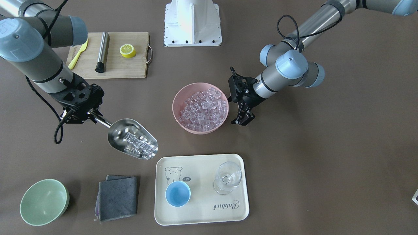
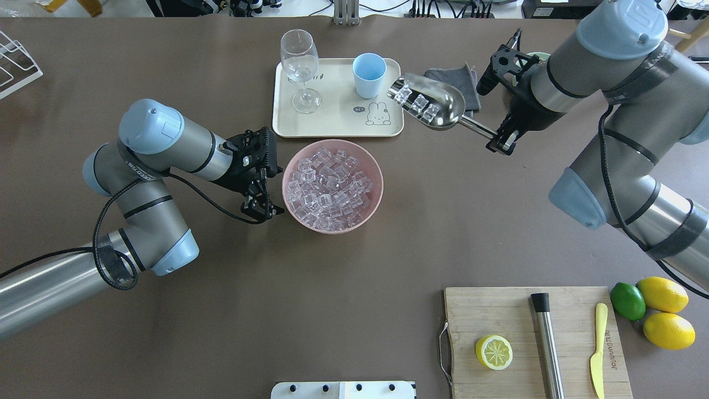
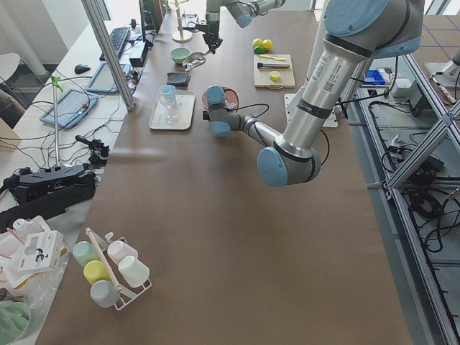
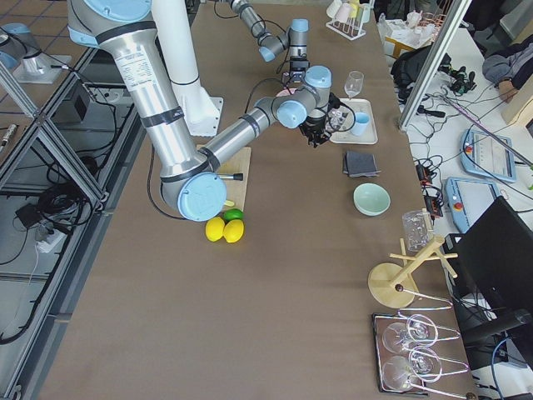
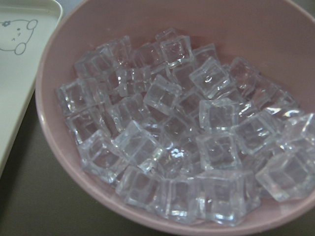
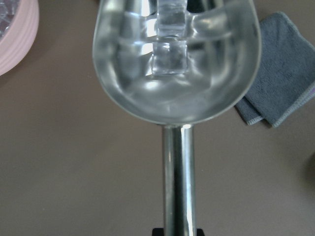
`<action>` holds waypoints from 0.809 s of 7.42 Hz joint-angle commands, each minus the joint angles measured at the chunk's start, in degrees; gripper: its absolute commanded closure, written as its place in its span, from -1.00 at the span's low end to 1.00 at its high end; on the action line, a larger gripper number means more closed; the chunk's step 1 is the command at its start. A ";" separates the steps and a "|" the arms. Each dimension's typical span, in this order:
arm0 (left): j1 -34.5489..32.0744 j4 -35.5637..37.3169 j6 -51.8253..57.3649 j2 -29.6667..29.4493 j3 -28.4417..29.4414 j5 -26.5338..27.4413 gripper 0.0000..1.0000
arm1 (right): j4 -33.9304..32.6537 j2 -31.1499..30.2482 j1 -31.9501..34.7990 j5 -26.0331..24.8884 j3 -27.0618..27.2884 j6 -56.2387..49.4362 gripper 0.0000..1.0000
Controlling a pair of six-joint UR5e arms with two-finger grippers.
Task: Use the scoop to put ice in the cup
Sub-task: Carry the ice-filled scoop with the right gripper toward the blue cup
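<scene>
My right gripper (image 1: 89, 114) (image 2: 501, 138) is shut on the handle of the steel scoop (image 1: 130, 138) (image 2: 437, 102). The scoop carries several clear ice cubes (image 1: 140, 147) (image 2: 418, 102) and also shows in the right wrist view (image 6: 177, 73). Its mouth is at the tray's corner, a little short of the light-blue cup (image 1: 178, 193) (image 2: 369, 75), which stands empty on the tray. The ice heap (image 1: 204, 107) (image 2: 329, 191) (image 5: 172, 147) fills a pink bowl (image 1: 173, 107) (image 2: 332, 230). My left gripper (image 1: 243, 120) (image 2: 261, 209) is open and empty beside that bowl.
The cream tray (image 1: 202, 212) (image 2: 332, 124) also holds a clear stemmed glass (image 1: 227, 178). A grey cloth (image 1: 117, 197) and a pale green bowl (image 1: 44, 202) lie beside the tray. A cutting board (image 2: 498, 316) holds a lemon half, a steel cylinder and a yellow knife.
</scene>
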 commanded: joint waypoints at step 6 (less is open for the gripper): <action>-3.15 1.31 0.17 0.61 -0.61 -6.13 -0.98 | -18.96 15.30 1.43 -1.43 -9.32 -0.47 1.00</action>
